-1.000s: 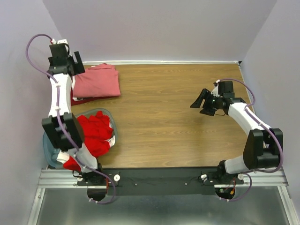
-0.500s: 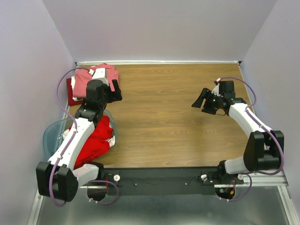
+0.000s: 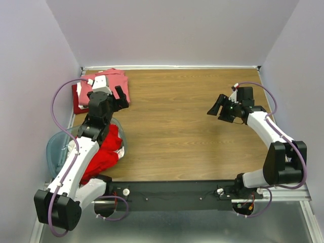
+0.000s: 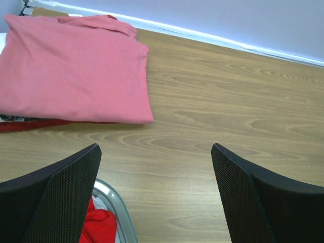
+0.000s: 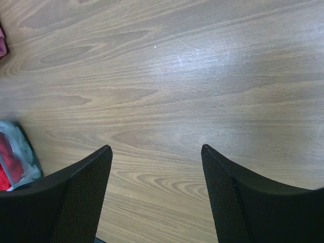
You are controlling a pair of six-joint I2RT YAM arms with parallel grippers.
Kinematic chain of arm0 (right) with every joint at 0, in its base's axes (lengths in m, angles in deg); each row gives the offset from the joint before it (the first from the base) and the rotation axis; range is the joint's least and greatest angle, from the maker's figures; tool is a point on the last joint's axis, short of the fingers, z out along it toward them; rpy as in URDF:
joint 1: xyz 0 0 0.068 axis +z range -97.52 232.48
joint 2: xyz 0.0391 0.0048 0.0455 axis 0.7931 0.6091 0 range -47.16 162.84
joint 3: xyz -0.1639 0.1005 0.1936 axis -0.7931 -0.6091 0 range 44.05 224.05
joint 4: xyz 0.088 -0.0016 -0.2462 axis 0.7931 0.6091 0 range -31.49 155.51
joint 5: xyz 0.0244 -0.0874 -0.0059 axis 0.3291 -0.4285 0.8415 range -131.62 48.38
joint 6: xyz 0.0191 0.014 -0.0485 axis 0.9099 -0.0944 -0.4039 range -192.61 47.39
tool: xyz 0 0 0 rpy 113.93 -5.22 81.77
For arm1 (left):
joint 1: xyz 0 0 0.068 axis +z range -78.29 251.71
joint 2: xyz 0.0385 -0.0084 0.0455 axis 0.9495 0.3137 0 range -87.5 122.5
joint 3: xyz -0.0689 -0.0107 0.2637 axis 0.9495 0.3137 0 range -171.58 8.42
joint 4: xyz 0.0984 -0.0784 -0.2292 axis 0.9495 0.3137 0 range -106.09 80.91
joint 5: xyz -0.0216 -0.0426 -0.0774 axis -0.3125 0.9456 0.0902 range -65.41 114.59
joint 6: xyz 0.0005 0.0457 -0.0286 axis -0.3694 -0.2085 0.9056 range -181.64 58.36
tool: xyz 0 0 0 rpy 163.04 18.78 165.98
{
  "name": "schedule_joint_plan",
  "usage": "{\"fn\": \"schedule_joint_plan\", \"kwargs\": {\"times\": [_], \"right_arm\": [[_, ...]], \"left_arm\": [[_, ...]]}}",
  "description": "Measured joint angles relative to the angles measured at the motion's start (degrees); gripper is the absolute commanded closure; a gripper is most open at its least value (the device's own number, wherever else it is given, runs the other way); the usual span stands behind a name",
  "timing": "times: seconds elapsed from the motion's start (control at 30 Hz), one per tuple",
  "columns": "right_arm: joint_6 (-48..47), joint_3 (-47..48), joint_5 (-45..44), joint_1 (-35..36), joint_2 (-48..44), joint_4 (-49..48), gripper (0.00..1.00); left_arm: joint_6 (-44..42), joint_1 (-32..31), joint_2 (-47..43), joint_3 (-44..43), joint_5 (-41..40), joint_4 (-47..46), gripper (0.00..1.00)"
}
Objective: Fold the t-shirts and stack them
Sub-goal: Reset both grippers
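Left claw point(image 4: 155, 149): jaws spread wide, gripping nothing, above bare bench point(image 3: 192, 126) between stack and tub.
Right claw point(image 5: 155, 149): wide apart, empty, over bare wood near the right edge.
Stack: far-left corner, three layers.
Salmon-pink shirt point(image 4: 71, 71): on top, folded flat, longer side along the far edge.
White printed shirt point(image 4: 7, 117): sliver beneath.
Dark red shirt point(image 4: 30, 125): lowest.
Tub point(image 3: 53, 147): near-left edge.
Bright red cloth point(image 3: 104, 152): in the tub, count unclear.

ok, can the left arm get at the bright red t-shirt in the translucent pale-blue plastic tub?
Probably yes. The left gripper is open and empty beyond the pale-blue plastic tub, and the bright red t-shirt lies uncovered on top. The arm's forearm hangs over it, so it must draw back.
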Motion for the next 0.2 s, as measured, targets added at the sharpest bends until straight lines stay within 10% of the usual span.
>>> {"fn": "schedule_joint_plan", "kwargs": {"times": [0.2], "right_arm": [[0.00,0.00,-0.35,0.00,0.00,-0.81,0.22]], "left_arm": [[-0.13,0.00,-0.17,0.42,-0.20,0.00,0.03]]}}
